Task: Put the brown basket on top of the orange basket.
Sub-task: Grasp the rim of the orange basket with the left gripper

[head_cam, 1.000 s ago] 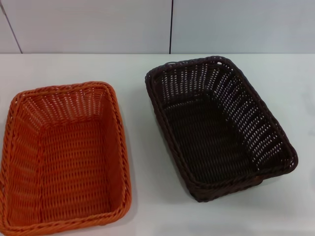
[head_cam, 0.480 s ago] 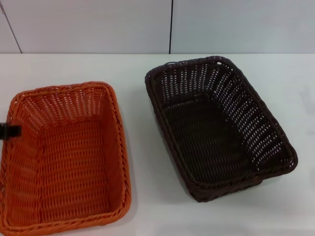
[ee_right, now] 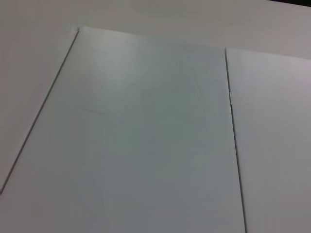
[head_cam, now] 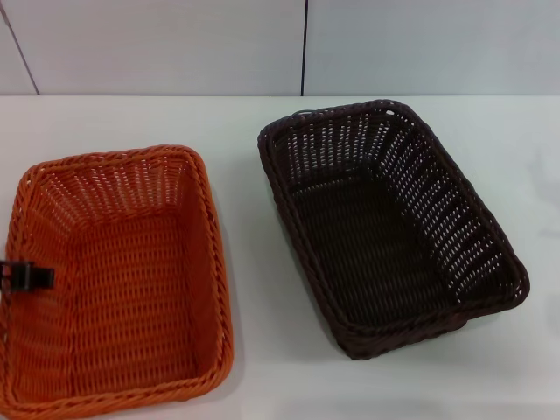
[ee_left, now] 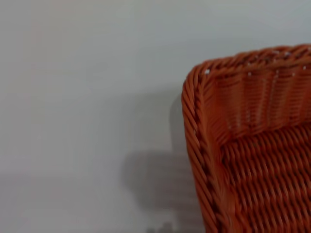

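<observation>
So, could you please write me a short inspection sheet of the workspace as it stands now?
Surface: white table, bare between the baskets.
Job's things: orange basket on the robot's left, brown basket on its right; both upright, apart, not stacked.
Clutter: nothing seen.
Grippers: left pincer just shows at the orange basket's outer long rim; right pincer not in view.
Cables: nothing seen.
Surroundings: pale wall panels with dark seams behind the table.

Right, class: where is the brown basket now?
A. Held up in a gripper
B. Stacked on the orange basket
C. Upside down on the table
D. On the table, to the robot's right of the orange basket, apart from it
D: the head view shows the brown basket upright on the table, with bare table between it and the orange basket.
</observation>
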Motion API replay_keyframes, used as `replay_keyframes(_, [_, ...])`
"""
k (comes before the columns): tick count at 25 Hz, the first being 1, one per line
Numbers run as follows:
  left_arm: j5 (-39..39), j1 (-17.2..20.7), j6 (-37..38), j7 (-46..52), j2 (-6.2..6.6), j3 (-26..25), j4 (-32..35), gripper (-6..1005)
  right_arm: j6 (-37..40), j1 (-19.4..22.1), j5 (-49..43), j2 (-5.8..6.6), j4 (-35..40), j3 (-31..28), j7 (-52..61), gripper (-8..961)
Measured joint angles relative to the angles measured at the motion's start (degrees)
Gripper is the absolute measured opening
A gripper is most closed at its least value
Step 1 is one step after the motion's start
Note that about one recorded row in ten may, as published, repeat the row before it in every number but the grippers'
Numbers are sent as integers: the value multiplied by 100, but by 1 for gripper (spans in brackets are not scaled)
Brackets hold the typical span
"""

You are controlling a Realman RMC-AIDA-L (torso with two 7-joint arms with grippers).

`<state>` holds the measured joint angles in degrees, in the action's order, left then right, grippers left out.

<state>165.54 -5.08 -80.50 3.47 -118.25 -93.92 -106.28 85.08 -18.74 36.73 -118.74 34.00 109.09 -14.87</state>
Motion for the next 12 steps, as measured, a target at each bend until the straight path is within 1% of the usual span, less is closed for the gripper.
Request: replay_keyframes(12, [-2,-100,-305,287,7,35,-165,580,25,-15,-7,0,5,8,6,790])
